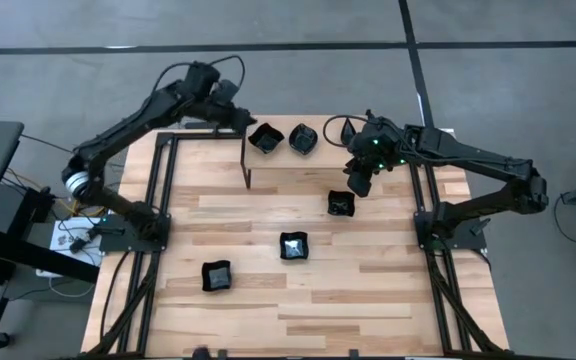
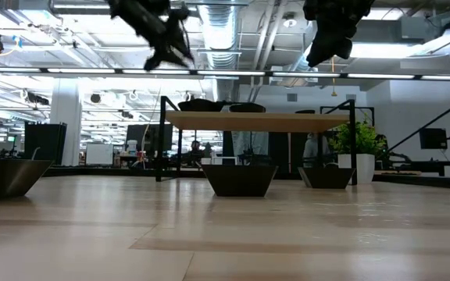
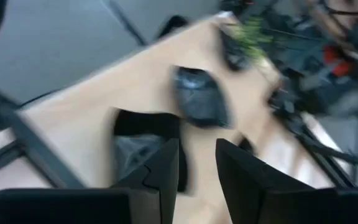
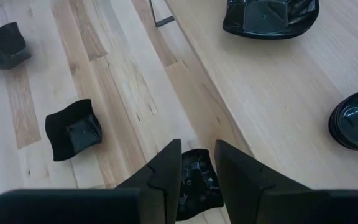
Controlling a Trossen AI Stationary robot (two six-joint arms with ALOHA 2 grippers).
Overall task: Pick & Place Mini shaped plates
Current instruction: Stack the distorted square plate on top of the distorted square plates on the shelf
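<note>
High view | no readable writing | left tool [image 1: 240, 118] parted, empty | right tool [image 1: 360, 183] parted, empty above plate [image 1: 341, 204]

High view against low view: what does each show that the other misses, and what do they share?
Only the high view shows the plates' spread: three square plates on the bare table, at and, plus the right claw above the last. Only the low view shows the green plant and the room behind. Both show the raised shelf carrying plates, and, with the left claw beside them.
</note>
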